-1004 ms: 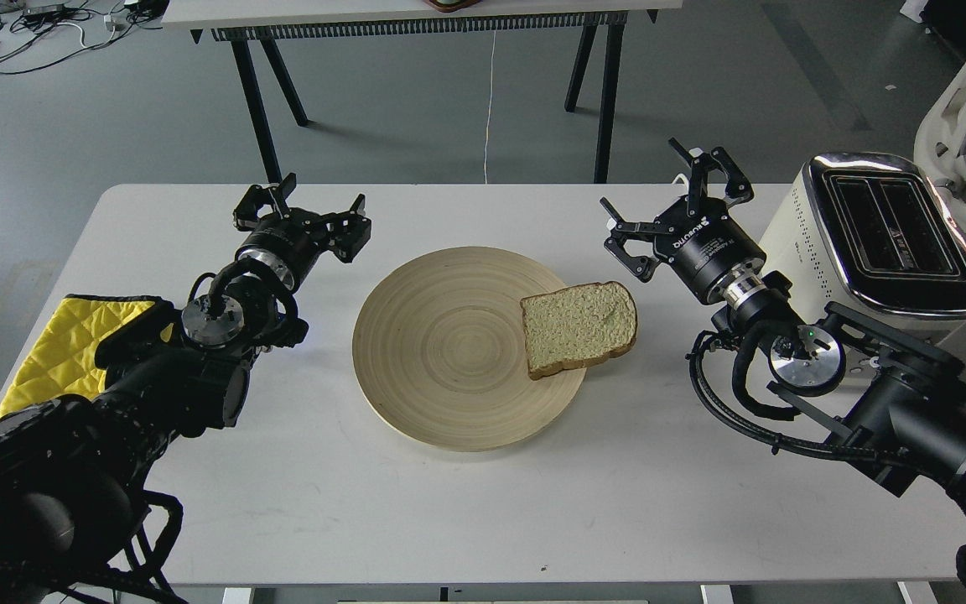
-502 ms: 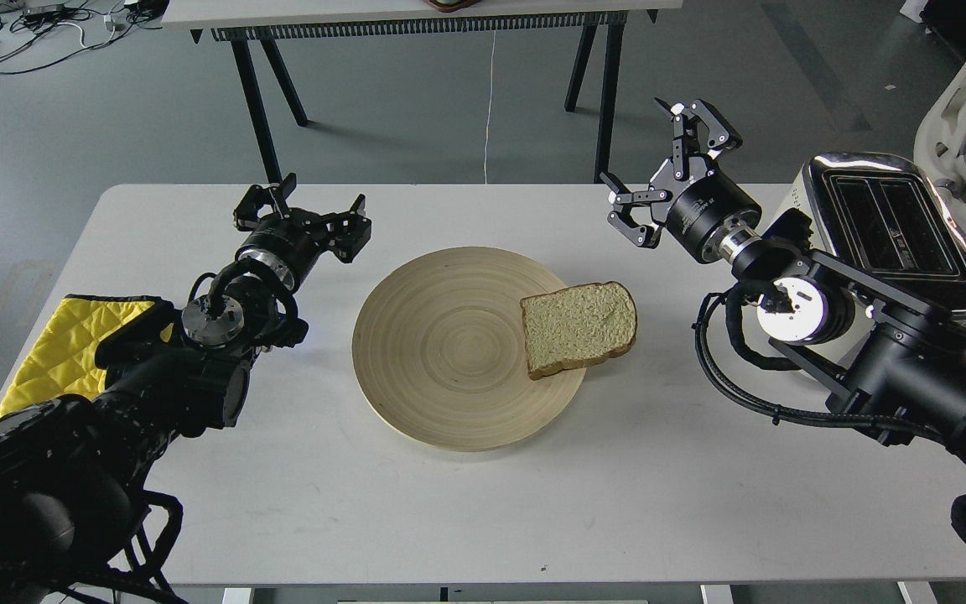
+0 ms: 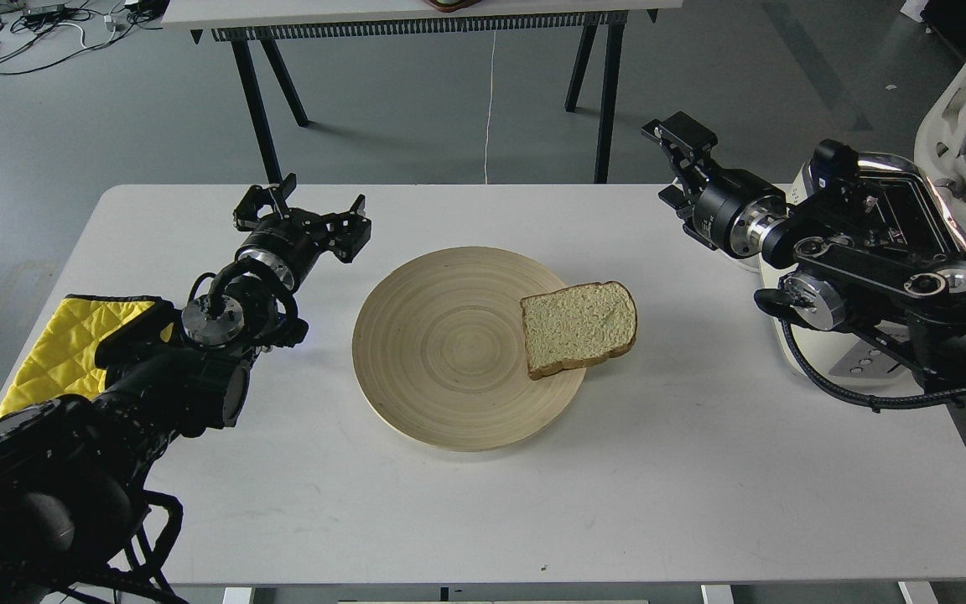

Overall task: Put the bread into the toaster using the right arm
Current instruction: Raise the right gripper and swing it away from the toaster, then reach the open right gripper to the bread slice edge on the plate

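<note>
The bread lies flat on the right side of a round wooden plate, its crust edge hanging over the rim. The toaster stands at the table's right edge, mostly hidden behind my right arm; part of its chrome top shows. My right gripper is raised above the table's far right, up and to the right of the bread, turned sideways with its fingers apart and empty. My left gripper is open and empty, left of the plate.
A yellow quilted cloth lies at the table's left edge under my left arm. A white chair stands behind the toaster. Another table's black legs stand beyond the far edge.
My right arm has shifted in front of the toaster, and its gripper has rotated sideways. Left arm, bread and plate have not moved.
</note>
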Available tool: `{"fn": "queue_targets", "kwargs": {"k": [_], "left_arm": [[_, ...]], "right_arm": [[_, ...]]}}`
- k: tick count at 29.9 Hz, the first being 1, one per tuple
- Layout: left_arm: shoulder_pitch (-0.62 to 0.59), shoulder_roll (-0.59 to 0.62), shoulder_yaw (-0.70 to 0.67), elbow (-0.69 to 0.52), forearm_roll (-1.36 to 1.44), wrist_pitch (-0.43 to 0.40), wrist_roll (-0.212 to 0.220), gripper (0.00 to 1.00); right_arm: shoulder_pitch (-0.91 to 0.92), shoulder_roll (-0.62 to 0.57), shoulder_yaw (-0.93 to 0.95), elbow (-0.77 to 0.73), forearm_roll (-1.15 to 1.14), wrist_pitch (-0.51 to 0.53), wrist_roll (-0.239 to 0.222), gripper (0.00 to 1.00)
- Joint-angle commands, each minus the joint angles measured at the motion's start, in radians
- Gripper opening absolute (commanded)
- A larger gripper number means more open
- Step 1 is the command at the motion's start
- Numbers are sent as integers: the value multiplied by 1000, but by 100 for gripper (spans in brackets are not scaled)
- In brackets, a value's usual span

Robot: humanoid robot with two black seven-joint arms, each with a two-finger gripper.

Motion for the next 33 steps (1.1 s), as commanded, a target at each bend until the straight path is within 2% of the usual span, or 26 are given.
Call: {"fn": "queue_targets", "kwargs": {"k": [1,7,19,24,33], "left_arm": [[0,0,-1,0,0,0,0,100],[0,0,0,0,0,0,0,100],[0,0,0,0,0,0,0,100],[0,-2,0,0,0,0,0,100],[-2,-2,0,0,0,0,0,100]], "right_arm": [[20,-49,-106,31,-11,5,4,100],[13,-48,-233,88,-11,2,5,99],[-73,25,-264,103,-23,-44,11,97],[-72,37,-272,109,-40,-46,11,88],[-70,40,-273,123,-42,-46,11,64]]}}
